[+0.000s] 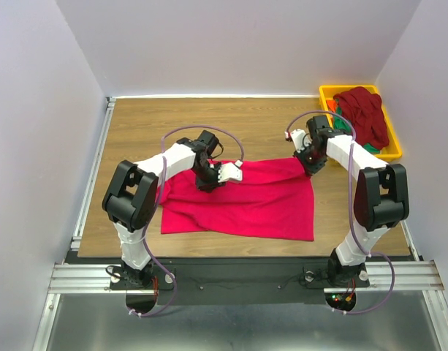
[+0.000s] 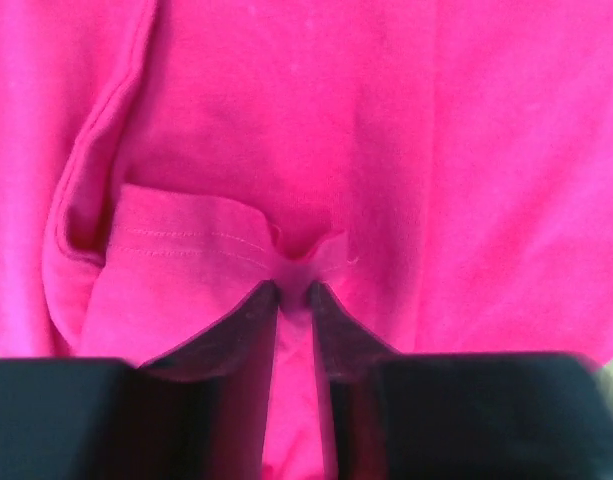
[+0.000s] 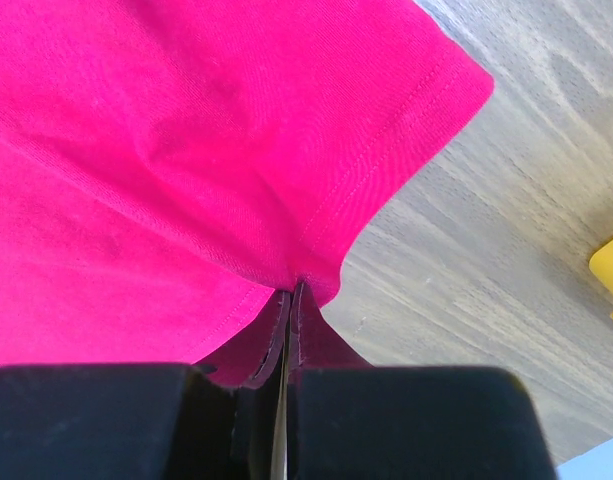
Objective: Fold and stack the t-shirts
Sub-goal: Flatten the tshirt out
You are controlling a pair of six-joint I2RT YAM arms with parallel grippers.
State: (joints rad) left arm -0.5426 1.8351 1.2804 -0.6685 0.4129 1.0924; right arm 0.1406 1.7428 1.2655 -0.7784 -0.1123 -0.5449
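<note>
A crimson-pink t-shirt (image 1: 245,205) lies spread on the wooden table. My left gripper (image 1: 209,180) is partly open around a pinch of its cloth near the shirt's far left edge; the left wrist view shows the fold (image 2: 294,262) caught between the jaws. My right gripper (image 1: 309,164) is shut on the shirt's far right corner, at the hem (image 3: 298,282). A dark maroon t-shirt (image 1: 364,113) lies heaped in the yellow tray (image 1: 395,150), with green and orange cloth (image 1: 343,123) under it.
The yellow tray stands at the table's far right corner, close behind my right arm. Bare wood (image 1: 165,121) shows behind the shirt and to its left. White walls close in the table on three sides.
</note>
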